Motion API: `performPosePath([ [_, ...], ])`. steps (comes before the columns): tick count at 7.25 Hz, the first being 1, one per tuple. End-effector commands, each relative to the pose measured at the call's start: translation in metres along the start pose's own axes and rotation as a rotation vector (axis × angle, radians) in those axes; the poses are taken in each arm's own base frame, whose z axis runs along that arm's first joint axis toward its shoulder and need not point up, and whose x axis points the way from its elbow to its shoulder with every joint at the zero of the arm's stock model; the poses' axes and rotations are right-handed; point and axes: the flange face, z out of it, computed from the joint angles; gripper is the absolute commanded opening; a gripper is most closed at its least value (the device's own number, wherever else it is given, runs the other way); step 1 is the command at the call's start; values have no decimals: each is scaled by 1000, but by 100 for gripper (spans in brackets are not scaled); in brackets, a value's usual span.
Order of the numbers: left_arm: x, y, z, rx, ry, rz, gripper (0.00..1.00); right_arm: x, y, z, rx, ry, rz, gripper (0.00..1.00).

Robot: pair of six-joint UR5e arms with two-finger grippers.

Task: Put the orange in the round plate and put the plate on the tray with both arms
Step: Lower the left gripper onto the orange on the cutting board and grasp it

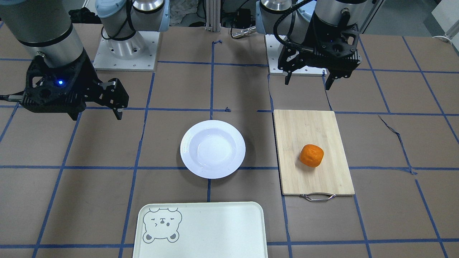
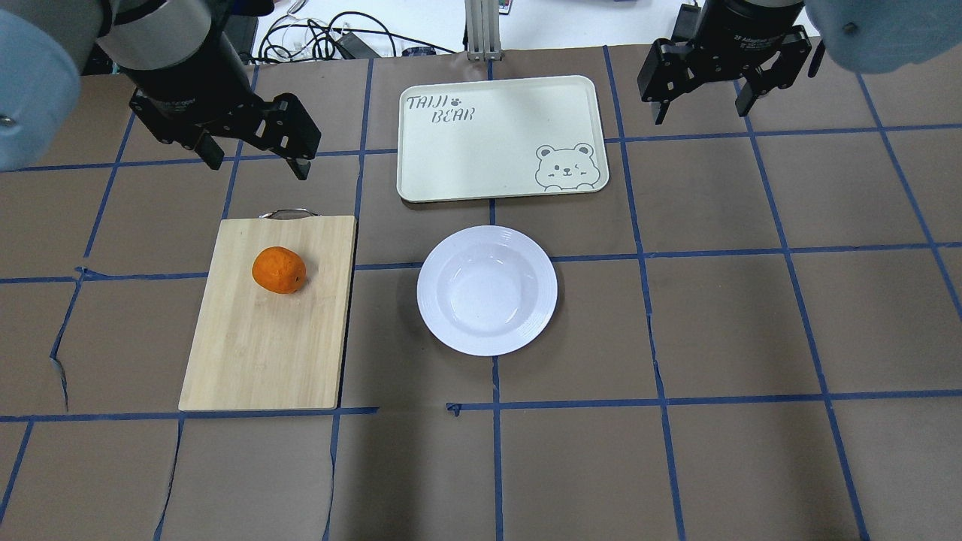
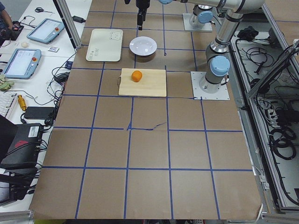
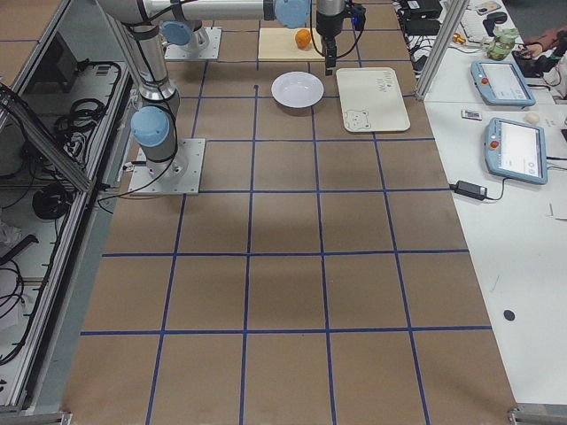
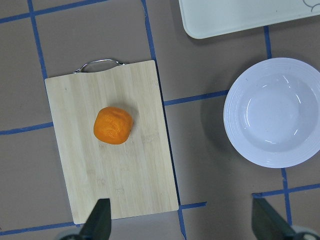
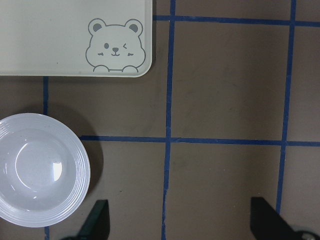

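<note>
The left gripper (image 2: 255, 161) hangs high above the table (image 2: 751, 323) with its jaws spread wide and nothing between them. It sits off to the robot's left of the round plate (image 2: 487, 290) and about as far from the robot as it, over a bamboo cutting board (image 2: 263, 346). The right gripper (image 2: 703, 113) hangs just as high, jaws likewise parted and empty, to the plate's right and beyond it.

The plate is empty and sits flat and upright mid-table. The orange (image 2: 279, 270) lies on the board, well to the plate's left and apart from it, on the half of the board nearer the metal handle (image 2: 288, 213). It is close to round, so I can't make out a clear long axis. The board's long side runs away from the robot, handle at the far end.

The tray (image 2: 496, 143) is empty too. It lies just beyond the plate on the side away from the robot, near it but not touching. Its long side runs across the table, and the bear face is in the corner nearest the plate, toward the robot's right.
</note>
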Motion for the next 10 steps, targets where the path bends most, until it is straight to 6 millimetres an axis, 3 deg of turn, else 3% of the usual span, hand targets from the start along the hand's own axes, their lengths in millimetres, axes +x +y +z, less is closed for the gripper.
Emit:
performPosePath([
  [1, -17, -5, 20, -64, -2, -31, 100, 2, -7, 11, -13, -7, 9, 100],
  [2, -31, -16, 47, -118, 6, -52, 100, 7, -9, 13, -18, -7, 12, 100],
  [4, -60, -48, 134, -209, -5, -91, 100, 10, -7, 11, -19, -16, 7, 100],
  [6, -75, -66, 203, -328, -60, -81, 100, 9, -8, 13, -22, -16, 0, 100],
  [8, -83, -78, 252, -399, -90, 10, 100, 3, 2, 23, -45, -21, -44, 100],
  [10, -86, -88, 293, -443, -89, 109, 100, 5, 11, 12, -26, -20, -42, 100],
])
